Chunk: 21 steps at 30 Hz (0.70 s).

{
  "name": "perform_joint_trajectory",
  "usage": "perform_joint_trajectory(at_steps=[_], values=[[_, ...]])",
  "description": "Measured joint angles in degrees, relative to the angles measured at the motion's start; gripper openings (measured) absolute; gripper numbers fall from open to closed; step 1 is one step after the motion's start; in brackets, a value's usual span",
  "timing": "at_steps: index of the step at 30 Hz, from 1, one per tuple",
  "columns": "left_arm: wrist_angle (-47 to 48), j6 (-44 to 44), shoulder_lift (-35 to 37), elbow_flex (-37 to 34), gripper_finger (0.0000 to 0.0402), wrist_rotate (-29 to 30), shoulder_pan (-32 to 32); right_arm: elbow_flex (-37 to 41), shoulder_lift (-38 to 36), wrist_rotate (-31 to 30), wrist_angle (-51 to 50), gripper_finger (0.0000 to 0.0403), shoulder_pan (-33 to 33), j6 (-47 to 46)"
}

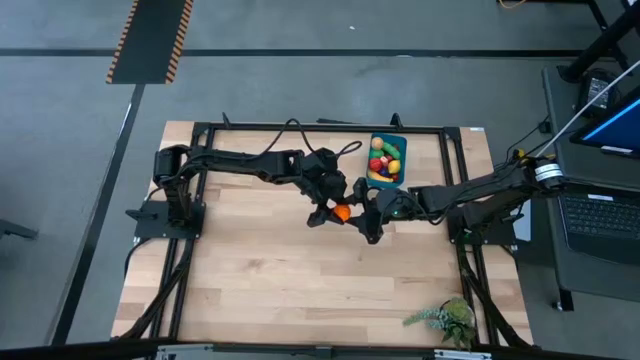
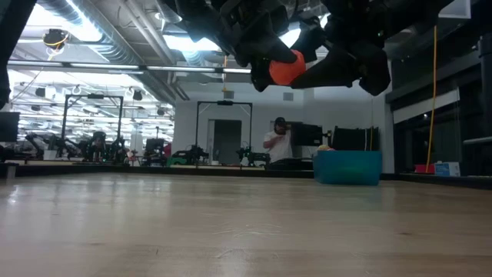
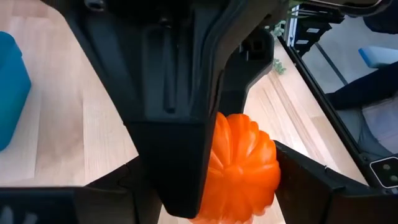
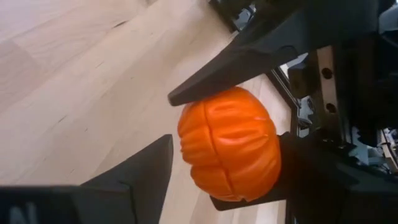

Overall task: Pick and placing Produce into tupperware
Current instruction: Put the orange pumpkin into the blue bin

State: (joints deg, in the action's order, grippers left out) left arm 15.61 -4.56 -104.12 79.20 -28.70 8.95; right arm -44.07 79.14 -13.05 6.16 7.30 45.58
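While both arms meet above mid-table, an orange toy pumpkin (image 4: 229,144) hangs clear of the wood, seen raised in the low view. Left gripper (image 1: 335,212) pinches it: one finger (image 3: 180,99) over the top, the other (image 3: 311,180) against its side. Right gripper (image 1: 366,212) sits just beside, fingers (image 4: 134,171) spread around the same pumpkin; contact unclear. Blue tupperware (image 1: 400,140) lies just beyond the grippers, already holding several produce pieces (image 1: 382,160). Person (image 2: 275,145) in the room behind.
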Motion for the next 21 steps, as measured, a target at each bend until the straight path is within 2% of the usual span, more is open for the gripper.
perform_joint_trajectory(at_steps=[6, 10, 21], values=[[0.2, 0.0, 0.0, 0.0, 0.0235, 0.0, 0.0, 0.0, 0.7, -0.1, 1.8, 0.0227, 0.0, 0.0], [0.1, 0.1, 0.0, 0.0, 0.0235, -0.2, 0.0, 0.0, 0.8, -0.1, 2.2, 0.0209, 0.0, 0.1], [-0.4, -0.1, 0.0, 0.0, 0.0235, 0.0, -0.1, 0.1, 0.8, 0.2, 3.1, 0.0233, 0.5, -0.1]])
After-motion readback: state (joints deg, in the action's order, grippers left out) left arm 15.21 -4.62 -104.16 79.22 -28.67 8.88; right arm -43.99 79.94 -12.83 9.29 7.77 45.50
